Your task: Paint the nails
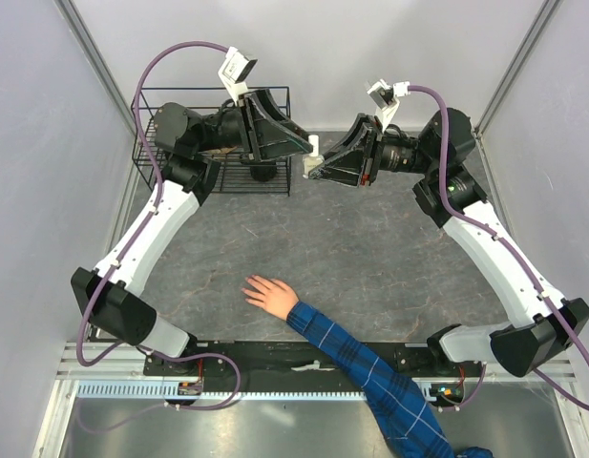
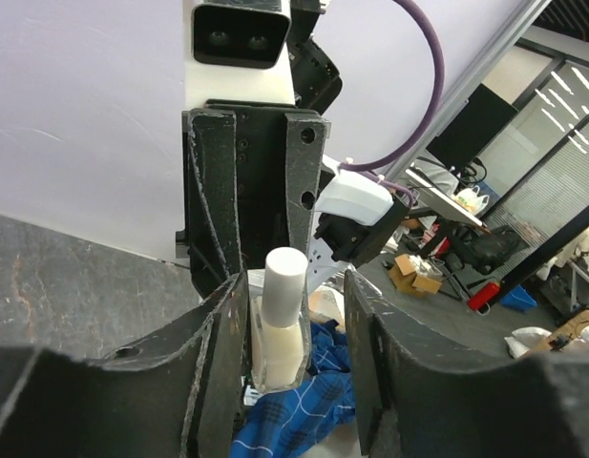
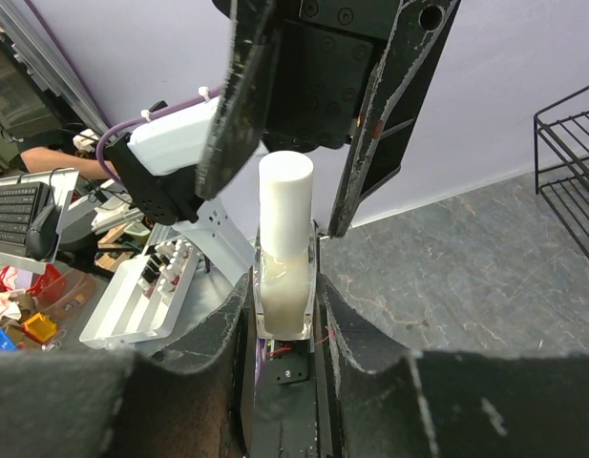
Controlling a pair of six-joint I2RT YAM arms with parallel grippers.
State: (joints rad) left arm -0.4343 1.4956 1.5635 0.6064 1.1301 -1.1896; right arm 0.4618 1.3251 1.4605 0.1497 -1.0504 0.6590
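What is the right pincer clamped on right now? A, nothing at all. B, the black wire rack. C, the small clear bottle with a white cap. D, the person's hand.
C: the right wrist view shows the right pincer shut on the small clear bottle, gripping its body from both sides.

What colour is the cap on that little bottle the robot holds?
The bottle cap is white; the right wrist view shows it best.
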